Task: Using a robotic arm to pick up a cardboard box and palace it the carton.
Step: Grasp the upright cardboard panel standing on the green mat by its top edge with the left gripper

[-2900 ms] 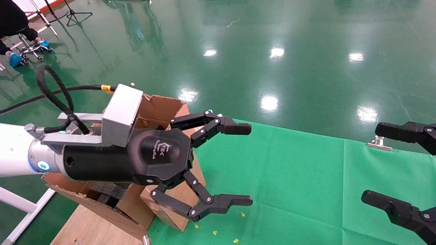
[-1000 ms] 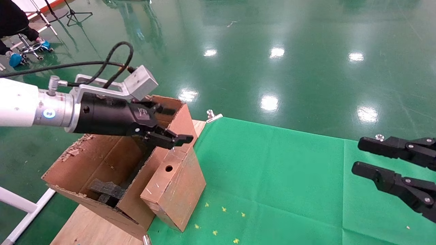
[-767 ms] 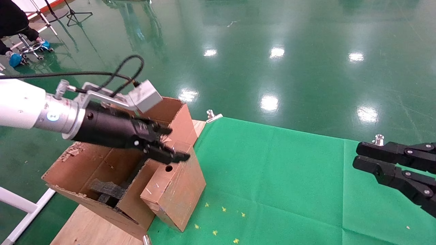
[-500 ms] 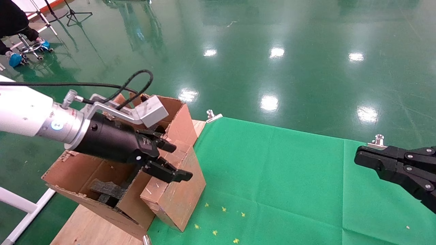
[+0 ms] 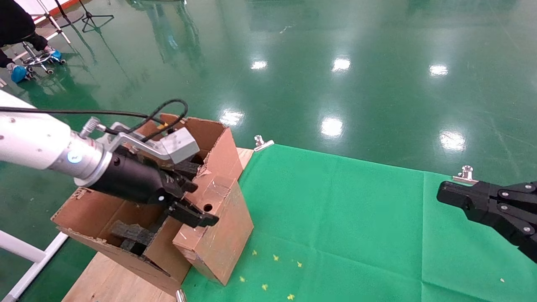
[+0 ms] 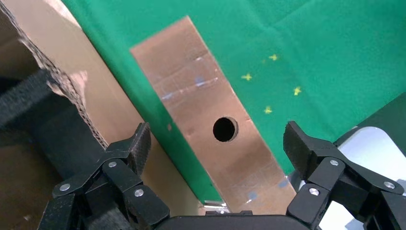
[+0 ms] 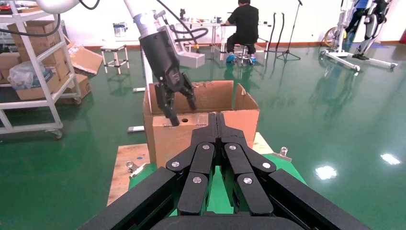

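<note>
The slim brown cardboard box [image 5: 222, 239] stands on edge on the green cloth, beside the carton [image 5: 96, 214]. Its narrow top face with a round hole shows in the left wrist view [image 6: 201, 91]. My left gripper [image 5: 201, 195] hangs open just above that top face, one finger on the carton side and one on the cloth side, touching nothing [image 6: 218, 141]. The carton holds black foam [image 5: 126, 233]. The right wrist view shows the box [image 7: 165, 136] and the left gripper [image 7: 179, 108] from across the table. My right gripper [image 5: 442, 196] is shut and empty at the right.
A green cloth [image 5: 335, 218] covers the table, held by metal clips [image 5: 262, 143] [image 5: 465, 173]. The carton rests on a wooden board [image 5: 109, 277] at the left edge. A white frame [image 5: 25, 251] stands below it. A seated person [image 5: 16, 25] is far back left.
My left gripper has come down and back from over the green cloth to straddle the box's top edge. The right gripper's fingers have closed together.
</note>
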